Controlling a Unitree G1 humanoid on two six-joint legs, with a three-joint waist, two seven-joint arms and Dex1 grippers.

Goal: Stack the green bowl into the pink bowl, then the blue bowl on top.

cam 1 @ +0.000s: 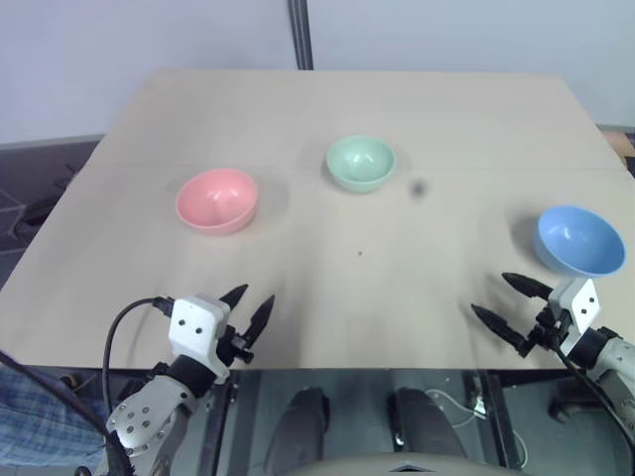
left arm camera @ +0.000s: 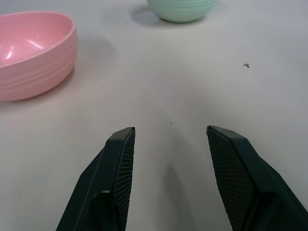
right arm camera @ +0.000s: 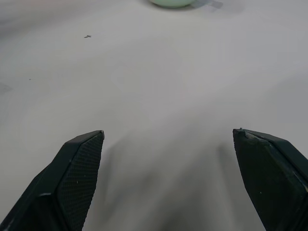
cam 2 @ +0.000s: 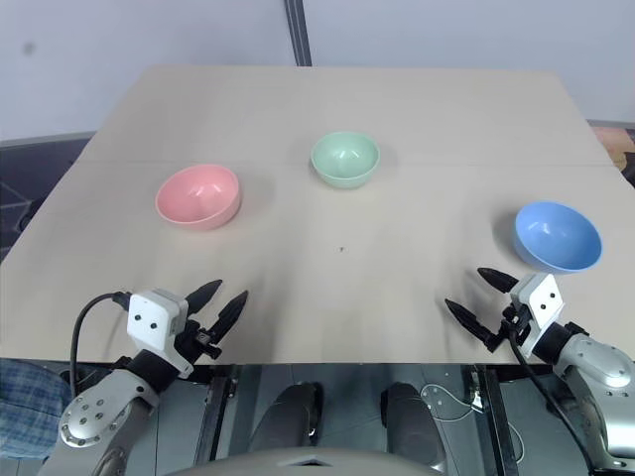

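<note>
- The three bowls sit apart on the bench (cam 1: 417, 109), none nested yet, so the step in hand is, by my reading, the first reach for the green bowl (cam 1: 360, 162).
- The left gripper (cam 1: 248, 306) hovers over the near edge of the bench, its two black fingers spread with nothing between them; the right gripper (cam 1: 509, 301) hangs over the near right edge, spread wider and also empty.
- To do the step well, I would approach the green bowl from above and pinch one side of its rim, one finger inside and one outside, since the body looks too wide for a grasp across it.
- Lift it straight up to clear the pink bowl's rim before moving across, then lower it centred so it seats and does not tip.
- The green bowl is pale mint, round, matte and plain, upright and empty, at the middle of the bench toward the far side.
- The pink bowl (cam 1: 216, 200) is salmon, same shape, upright, to the left and nearer; faint rings on its outer wall show in the left wrist view, possibly moulded ridges.
- The blue bowl (cam 1: 579, 241) is light sky-blue, at the right, just beyond the right gripper.
</note>
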